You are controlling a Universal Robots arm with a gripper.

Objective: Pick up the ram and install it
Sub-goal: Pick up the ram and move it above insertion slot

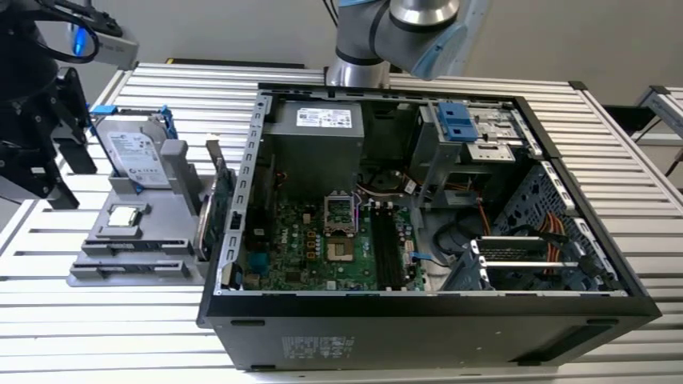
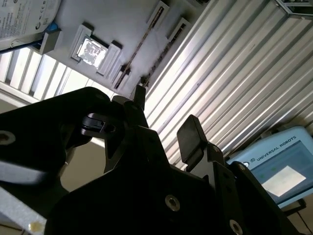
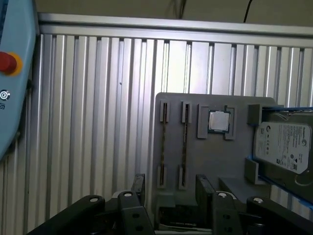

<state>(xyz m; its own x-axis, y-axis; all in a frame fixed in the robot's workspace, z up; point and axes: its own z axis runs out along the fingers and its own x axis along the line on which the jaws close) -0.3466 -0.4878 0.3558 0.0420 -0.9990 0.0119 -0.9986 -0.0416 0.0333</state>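
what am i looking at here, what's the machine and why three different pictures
It's a robot arm at a slatted metal table. The exterior view, from a camera off the arm, shows an open computer case with a grey holder beside it. Both wrist views come from cameras riding on the arm. In the first wrist view its tool is open, holding nothing, close to the holder, which carries the ram on edge, a processor chip and a hard drive.
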